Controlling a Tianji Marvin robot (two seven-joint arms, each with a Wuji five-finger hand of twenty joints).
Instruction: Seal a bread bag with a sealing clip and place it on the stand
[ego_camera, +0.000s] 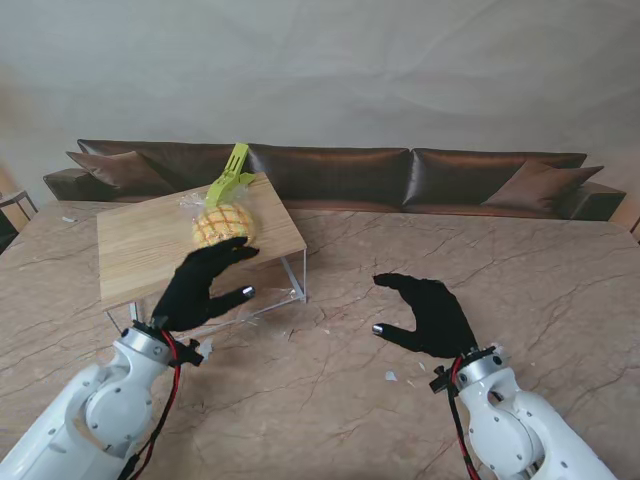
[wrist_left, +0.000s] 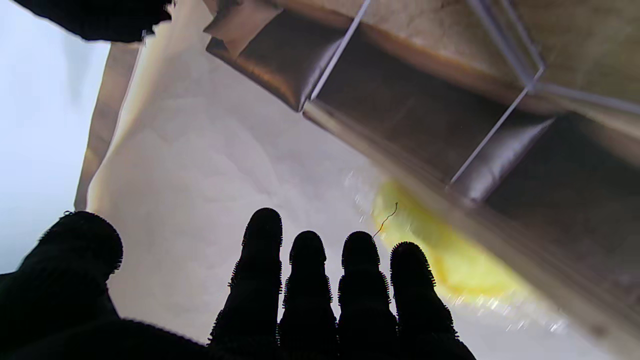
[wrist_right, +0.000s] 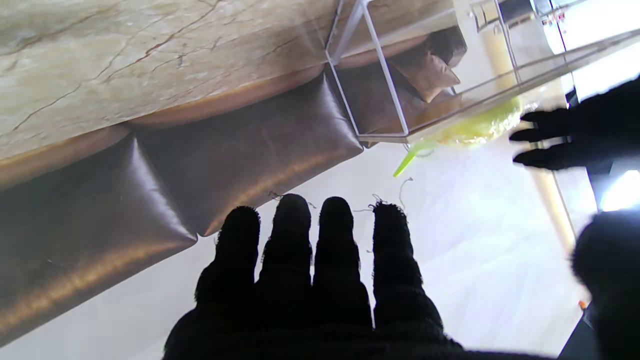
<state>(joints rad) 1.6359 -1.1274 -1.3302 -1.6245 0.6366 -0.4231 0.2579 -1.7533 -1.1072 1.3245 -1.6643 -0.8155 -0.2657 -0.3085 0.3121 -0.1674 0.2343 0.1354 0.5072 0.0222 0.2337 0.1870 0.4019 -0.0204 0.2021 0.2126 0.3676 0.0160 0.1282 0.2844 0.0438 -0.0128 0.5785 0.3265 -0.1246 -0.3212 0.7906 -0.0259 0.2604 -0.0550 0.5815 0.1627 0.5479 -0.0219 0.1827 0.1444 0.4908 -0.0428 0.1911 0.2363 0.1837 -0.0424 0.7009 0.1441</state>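
Bread bag (ego_camera: 222, 226), pinched by green clip (ego_camera: 232, 176), rests on stand (ego_camera: 140, 255) at ten o'clock; left hand (ego_camera: 203, 287) and right hand (ego_camera: 428, 313) spread, released, task apparently complete.

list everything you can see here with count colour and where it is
bread bag: one, clear with a yellow-orange criss-cross bun inside, on the stand top, toward its far right part
sealing clip: one, lime green, on the far end of the bag, sticking up
stand: one, light wood top on thin white legs, on the left part of the table
table: one, beige marble with brown veins, filling the foreground
sofa: one, dark brown leather with cushions, behind the table
small scraps: a few, pale, on the table near the right arm
left robot hand: one, black glove, open, at the stand's near edge just short of the bag
right robot hand: one, black glove, open, over the bare table to the right
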